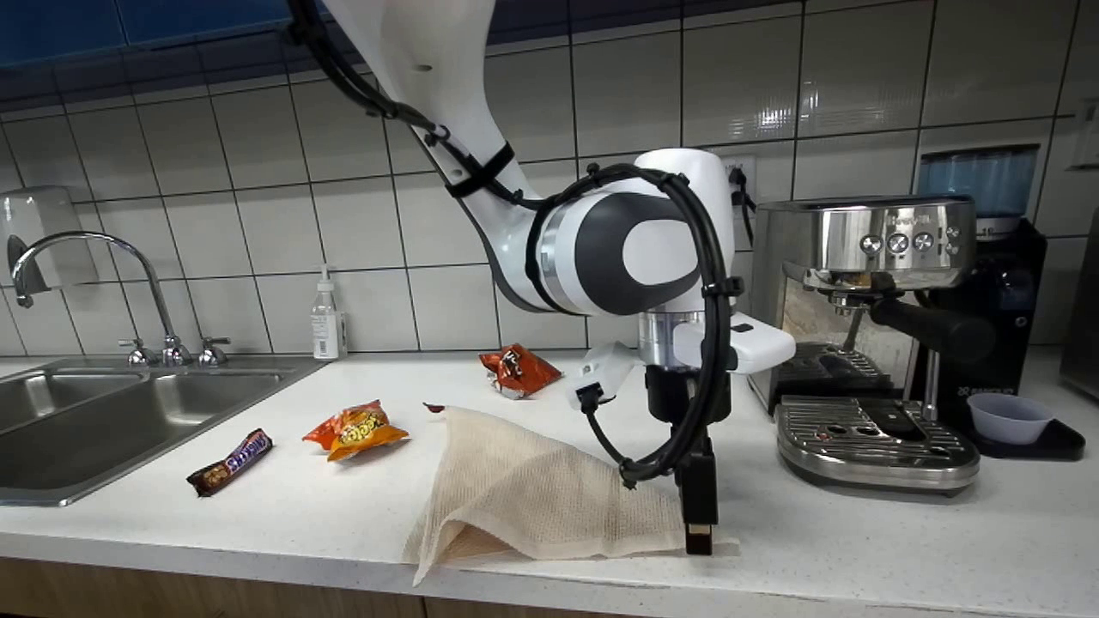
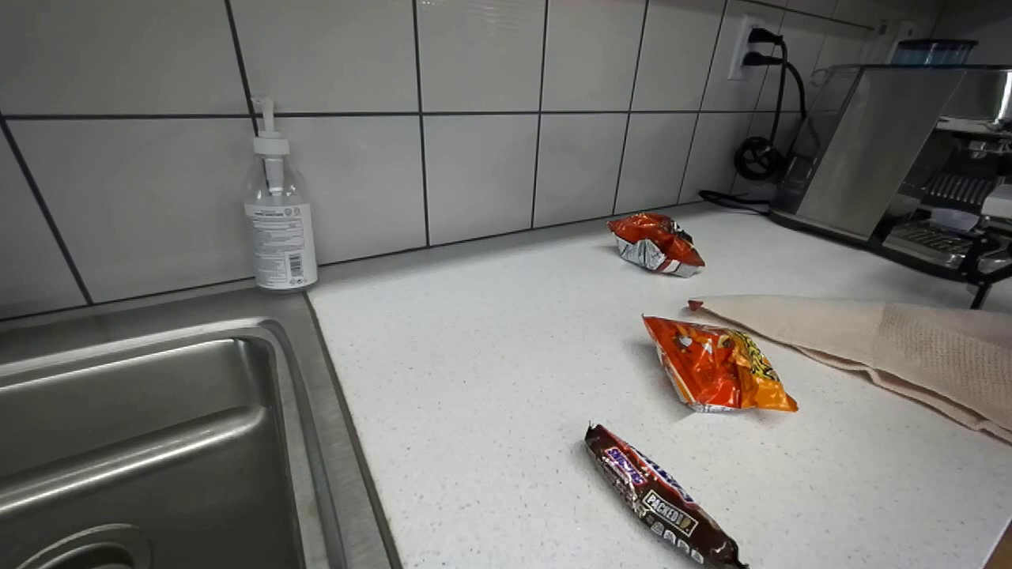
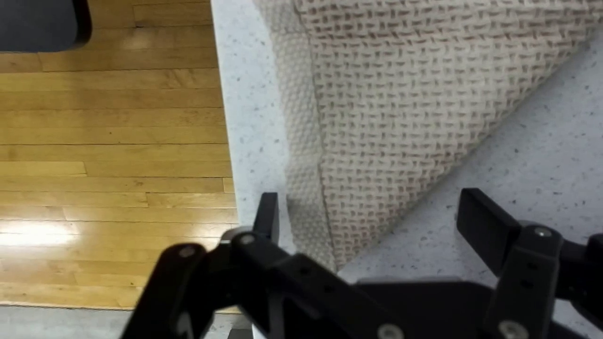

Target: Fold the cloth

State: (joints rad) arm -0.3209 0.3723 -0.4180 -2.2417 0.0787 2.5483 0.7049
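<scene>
Judging by the doubled layers along its near side, the cloth (image 1: 549, 489) seems folded over once, loosely, into a rough triangle on the tabletop (image 1: 859, 549). Its near left corner comes right up to the near edge, perhaps slightly over it, and the cloth buckles up there, so the fold looks uneven. What is left, most likely, is evening that out and at least one more fold. At the right end the tool (image 3: 372, 212) stands low with its fingers (image 3: 490, 230) spread wide, holding nothing: the narrow right corner of the cloth lies between them, just beside the near finger and apart from the far one. The rest stretches leftward from the tool, back to a far left corner near an orange packet (image 1: 361, 431).
</scene>
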